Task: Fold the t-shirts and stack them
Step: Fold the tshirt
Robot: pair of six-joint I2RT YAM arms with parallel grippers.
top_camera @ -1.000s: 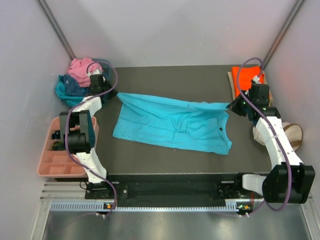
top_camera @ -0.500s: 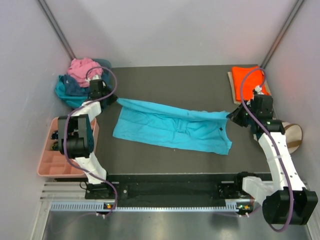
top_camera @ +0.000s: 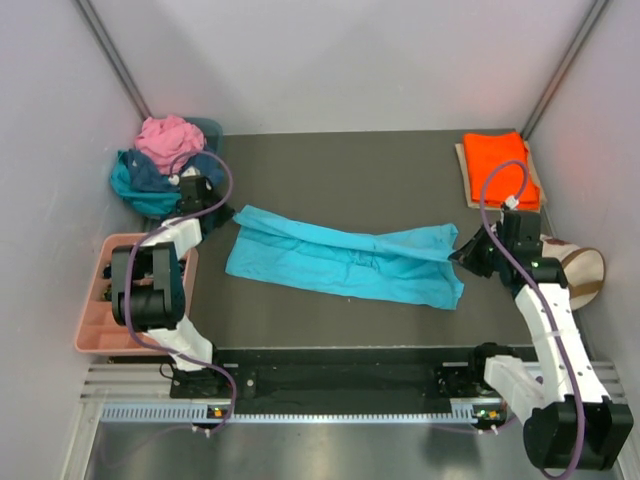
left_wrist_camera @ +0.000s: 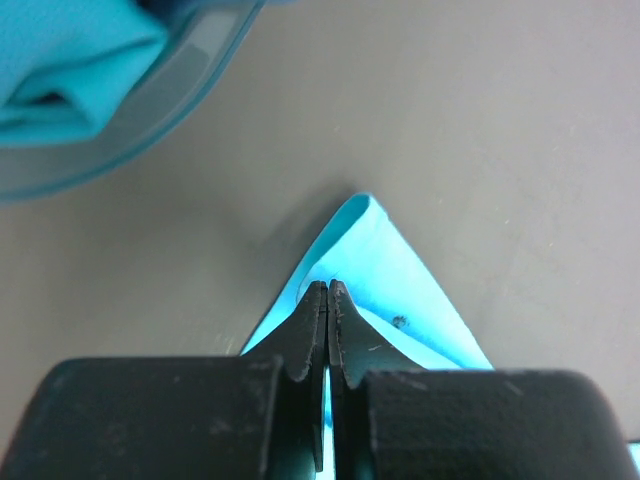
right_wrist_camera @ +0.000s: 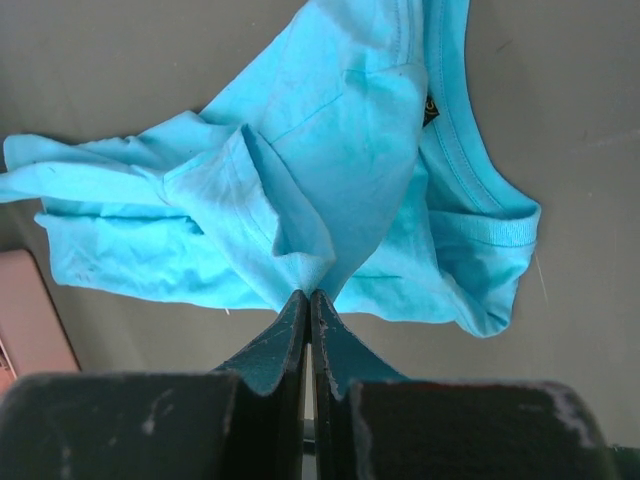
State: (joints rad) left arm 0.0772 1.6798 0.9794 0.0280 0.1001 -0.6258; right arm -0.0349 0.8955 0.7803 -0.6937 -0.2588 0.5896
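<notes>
the left pincer (left_wrist_camera: pixel 327 287) is clamped on the far left corner of the turquoise t-shirt (top_camera: pixel 345 260) and the right pincer (right_wrist_camera: pixel 308 295) on its right edge. the shirt lies half doubled mid table (top_camera: pixel 350 165). one orange t-shirt (top_camera: pixel 497 167) sits folded far right; the heap of shirts (top_camera: pixel 160 160) far left is not yet folded.

Pale grey walls (top_camera: pixel 350 60) on left, far & right; dark grey table (top_camera: pixel 350 170) w/ metal rail (top_camera: pixel 330 412) at near edge.
</notes>
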